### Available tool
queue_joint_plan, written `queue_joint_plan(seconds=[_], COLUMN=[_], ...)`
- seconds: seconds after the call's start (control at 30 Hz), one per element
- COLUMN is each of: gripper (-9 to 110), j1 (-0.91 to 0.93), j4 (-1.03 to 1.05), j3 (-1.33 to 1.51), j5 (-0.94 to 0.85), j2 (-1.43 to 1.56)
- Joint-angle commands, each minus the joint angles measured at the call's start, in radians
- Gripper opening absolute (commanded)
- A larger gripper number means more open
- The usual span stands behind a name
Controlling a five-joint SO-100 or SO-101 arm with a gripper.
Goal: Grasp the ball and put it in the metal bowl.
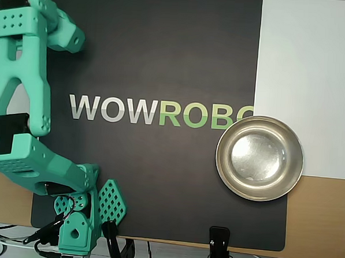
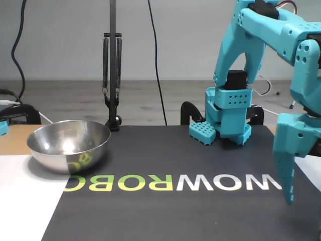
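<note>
Step in hand: judging by the layout, the reach has not begun; nothing is held that can be seen, and the metal bowl (image 1: pixel 219 157) is empty in the overhead view.
Ball: not visible in either view. It is not in the bowl, not on the mat around it, and I cannot say where it is.
Metal bowl: round, shallow and polished steel with a thin rim and a flat, faintly scuffed bottom. In the fixed view its wall (image 2: pixel 75 155) mirrors the green lettering.
What the bowl sits on: it straddles the black mat (image 1: pixel 164 59), a white sheet (image 1: pixel 309 67) and bare wood (image 1: pixel 318 217).
Mat: matte and dark, printed with grey and green letters that run right up to the bowl's rim.
Gripper (image 2: pixel 287 193): well apart from the bowl, across the mat. In the fixed view it hangs with one tapered finger pointing down, just above the mat.
Claw state: only that one finger shows clearly, but the claw is partly open.
Arm: teal printed plastic with perforated panels and black servo blocks.
Next move: it calls for finding the ball first, then bringing a spread claw over it. A smooth round ball would probably roll from an off-centre pinch.
</note>
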Motion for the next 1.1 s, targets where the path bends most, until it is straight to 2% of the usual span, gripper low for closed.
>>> queue_joint_plan(seconds=[0.0,1.07], gripper=[56,56], j1=[0.002,-0.028], j4=[-0.005,0.006], j3=[-0.049,-0.227], j5=[0.000,0.002], j2=[0.008,-0.129])
